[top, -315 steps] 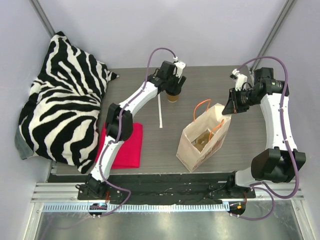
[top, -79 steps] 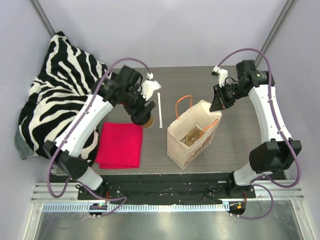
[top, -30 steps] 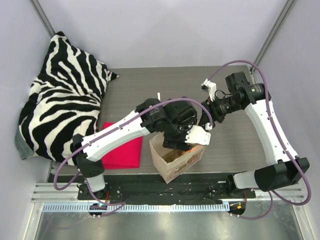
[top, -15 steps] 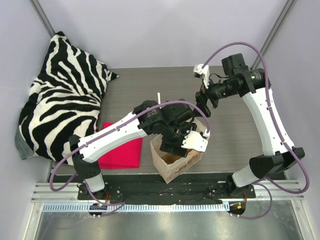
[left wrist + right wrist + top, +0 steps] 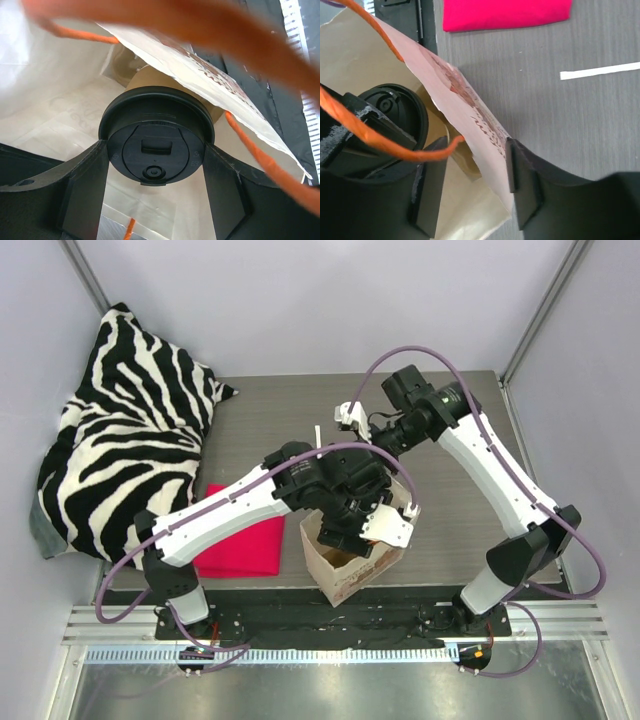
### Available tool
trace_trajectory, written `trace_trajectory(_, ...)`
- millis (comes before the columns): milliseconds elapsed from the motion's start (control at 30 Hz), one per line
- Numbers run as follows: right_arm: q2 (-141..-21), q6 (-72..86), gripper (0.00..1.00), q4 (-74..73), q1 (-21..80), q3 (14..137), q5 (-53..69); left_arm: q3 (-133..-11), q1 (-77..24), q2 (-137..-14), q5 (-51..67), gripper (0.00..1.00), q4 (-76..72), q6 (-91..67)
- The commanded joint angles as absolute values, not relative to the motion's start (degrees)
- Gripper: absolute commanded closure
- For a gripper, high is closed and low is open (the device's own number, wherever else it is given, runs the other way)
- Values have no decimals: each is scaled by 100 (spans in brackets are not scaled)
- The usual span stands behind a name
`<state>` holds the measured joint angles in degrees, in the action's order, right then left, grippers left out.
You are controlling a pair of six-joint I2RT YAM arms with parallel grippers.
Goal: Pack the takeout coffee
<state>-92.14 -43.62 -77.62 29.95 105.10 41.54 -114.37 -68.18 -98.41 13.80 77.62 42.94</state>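
My left claw [image 5: 156, 176] grips the coffee [image 5: 150, 81] by its lid [image 5: 156, 127] inside the bag [image 5: 465, 102]. My right claw [image 5: 474, 192] straddles the bag's wall, jaws apart, likely steadying its mouth.

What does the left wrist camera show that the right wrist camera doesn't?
Only left wrist: the lid's whole face, clamped in the left gripper, and the cup's brown side. Only right wrist: the right gripper open astride the bag's wall, plus the red cloth, white strip and table. Both: lid, bag, orange handle.
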Motion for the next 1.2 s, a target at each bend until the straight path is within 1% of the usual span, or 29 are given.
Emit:
trace_trajectory(0,-9106,-4351,54,-7594,3120,10415,4113,-11303,-6847,-9492,1486,80,8095,4351)
trace_trajectory(67,-8992,-4281,65,-7585,3164,10284,4078,-11171,-6838,-9396,1424,80,8086,4333)
trace_trajectory(100,-8939,-4237,77,-7559,3173,10240,4069,-11119,-6829,-9361,1406,80,8077,4307)
trace_trajectory(167,-8763,-4009,94,-7358,3217,10073,3921,-10987,-6768,-9282,1354,80,8007,4202)
trace_trajectory(200,-8702,-3573,99,-7235,3225,10020,3833,-10952,-6741,-9264,1301,80,7989,4166)
trace_trajectory(267,-8448,-3096,99,-6823,3217,9836,3553,-10837,-6636,-9194,1144,80,7893,3974)
trace_trajectory(333,-8193,-2244,99,-6453,3226,9521,3341,-10723,-6548,-9132,941,80,7700,3842)
trace_trajectory(400,-7710,-1438,99,-5768,3226,9230,3033,-10618,-6478,-9027,678,80,7525,3753)
trace_trajectory(433,-7551,-1189,99,-5383,3226,8959,2945,-10504,-6469,-8983,581,80,7445,3727)
trace_trajectory(500,-7199,-636,99,-5038,3226,8720,2830,-10372,-6469,-8877,387,80,7322,3665)
trace_trajectory(600,-6821,-239,99,-4721,3243,8395,2839,-10187,-6469,-8728,246,80,7155,3604)
trace_trajectory(733,-6338,-44,99,-4439,3374,7981,2901,-9582,-6469,-8359,220,81,6865,3428)
trace_trajectory(833,-5872,-96,99,-4140,3620,7525,2602,-8949,-6530,-7946,176,81,6461,3165)
trace_trajectory(867,-5749,-97,99,-4070,3682,7289,2497,-8608,-6582,-7858,115,81,6251,3112)
trace_trajectory(900,-5391,-71,99,-3817,3978,6982,2035,-8022,-6670,-7518,-216,82,5770,3059)
trace_trajectory(967,-5257,-88,99,-3718,4349,6804,1707,-7474,-6715,-7103,-500,82,5216,3006)
trace_trajectory(1033,-5107,-167,99,-3621,4543,6610,1302,-7278,-6715,-6761,-597,82,4941,2779)
trace_trajectory(1167,-5027,-237,99,-3516,4676,6495,1064,-7093,-6715,-6452,-615,83,4597,2356)
